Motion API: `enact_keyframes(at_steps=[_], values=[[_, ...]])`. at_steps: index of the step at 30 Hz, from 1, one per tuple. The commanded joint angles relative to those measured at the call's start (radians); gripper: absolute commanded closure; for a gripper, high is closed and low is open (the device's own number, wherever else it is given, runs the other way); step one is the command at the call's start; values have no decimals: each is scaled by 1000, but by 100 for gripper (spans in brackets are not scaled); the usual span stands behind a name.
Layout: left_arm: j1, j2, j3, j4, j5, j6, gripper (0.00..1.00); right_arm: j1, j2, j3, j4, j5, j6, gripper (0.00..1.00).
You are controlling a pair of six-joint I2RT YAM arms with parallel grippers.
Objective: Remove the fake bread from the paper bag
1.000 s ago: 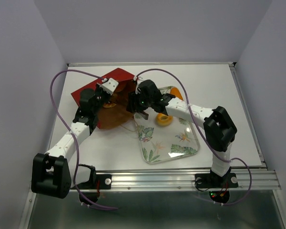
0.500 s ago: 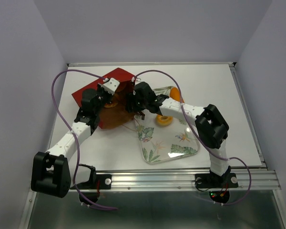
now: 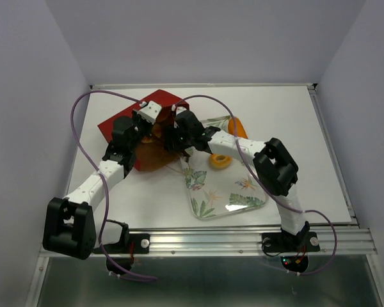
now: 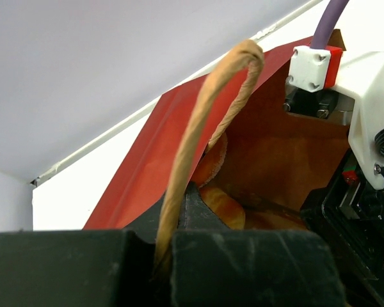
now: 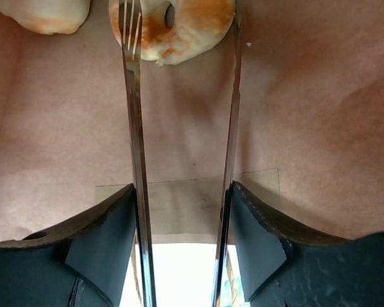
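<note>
The paper bag (image 3: pixel 118 125), dark red outside and brown inside, lies on its side at the back left. My left gripper (image 4: pixel 163 256) is shut on its twine handle (image 4: pixel 198 128) and holds the mouth up. My right gripper (image 5: pixel 182 211) grips metal tongs (image 5: pixel 133 128) and reaches into the bag's mouth (image 3: pixel 173 137). The tong tips straddle a ring-shaped piece of fake bread (image 5: pixel 176 22) on the brown paper. Another pale bun (image 5: pixel 48 13) lies beside it. A ring bun (image 3: pixel 219 160) and a long loaf (image 3: pixel 237 126) lie on the tray.
The leaf-patterned tray (image 3: pixel 227 192) sits right of the bag, in front of the right arm's elbow. The right arm's wrist (image 4: pixel 365 109) crowds the bag's mouth close to my left gripper. Purple cables arch over both arms. White table stretches to the right.
The right arm has pushed leftward, carrying the tongs deeper into the bag's mouth. The left gripper has stayed nearly still with the handle.
</note>
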Motion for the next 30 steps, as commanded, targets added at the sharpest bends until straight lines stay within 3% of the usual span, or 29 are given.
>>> enact_keyframes(at_steps=[1,13,19,20,23,30], values=[[-10,0,47,65,-3,-22,100,10,16,60,38,-1,2,38],[-20,0,52,75,4,-43,100,10,51,83,24,84,19,53],[-23,0,53,80,-9,-42,100,10,29,77,21,88,8,77],[-23,2,53,80,-12,-42,100,10,20,73,22,91,6,87],[-24,12,58,80,-32,-48,100,10,-32,42,24,100,-4,99],[-24,22,59,82,-78,-54,100,10,-197,-64,48,75,-9,99]])
